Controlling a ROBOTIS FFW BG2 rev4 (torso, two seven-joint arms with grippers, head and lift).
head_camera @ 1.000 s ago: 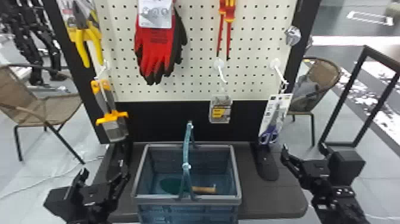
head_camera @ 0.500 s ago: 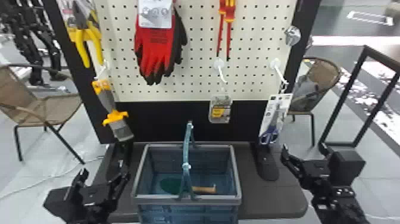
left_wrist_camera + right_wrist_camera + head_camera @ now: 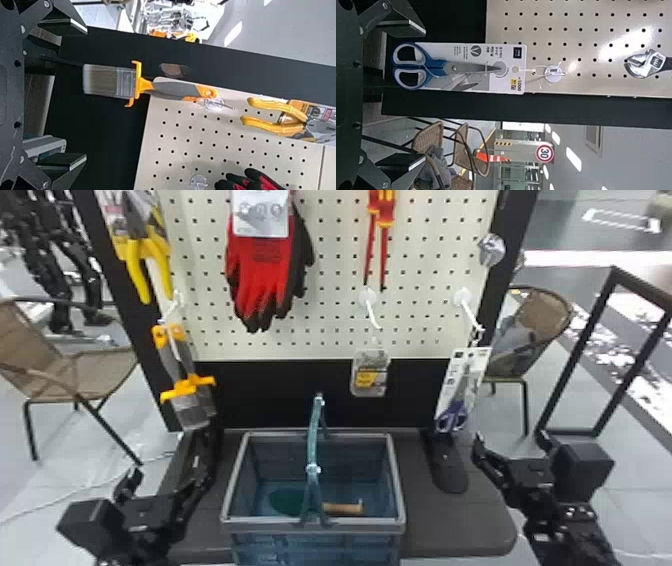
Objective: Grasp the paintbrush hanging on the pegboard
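Paintbrush (image 3: 182, 382) hangs above the wide-spread left tool (image 3: 162, 490), apart.

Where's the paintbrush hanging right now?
In the head view, the paintbrush hangs bristles down at the left edge of the pegboard, below the yellow pliers and above the left gripper.

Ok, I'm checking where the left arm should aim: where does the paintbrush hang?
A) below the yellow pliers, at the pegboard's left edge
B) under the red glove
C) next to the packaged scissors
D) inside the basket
A: the paintbrush hangs from a hook at the left edge of the pegboard, directly under the yellow pliers and off to the side of the red glove.
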